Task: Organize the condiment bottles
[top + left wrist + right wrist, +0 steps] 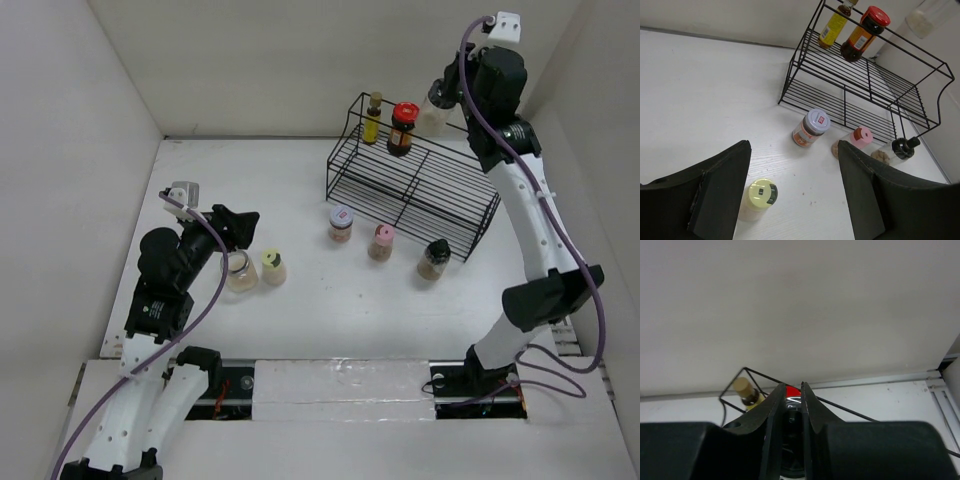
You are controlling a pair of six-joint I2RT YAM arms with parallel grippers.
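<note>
The black wire rack point(415, 190) holds a yellow bottle with a brown cap point(373, 118) and a dark red-capped jar point(403, 128) on its top shelf, with a whitish bottle point(432, 112) held in the air beside them. On the table stand a bluish-white-capped jar point(341, 224), a pink-capped bottle point(381, 241), a black-capped bottle point(434, 259), a pale-yellow-capped bottle point(273, 266) and a clear beige jar point(241, 271). My left gripper point(792, 147) is open and empty above the yellow-capped bottle point(760, 197). My right gripper point(793, 386) is high by the rack, jaws closed on the whitish bottle's black cap.
White walls enclose the table on the left, back and right. The rack's lower shelf point(840, 107) is bare wire. The whitish bottle also shows in the left wrist view point(927, 15), in the air above the rack.
</note>
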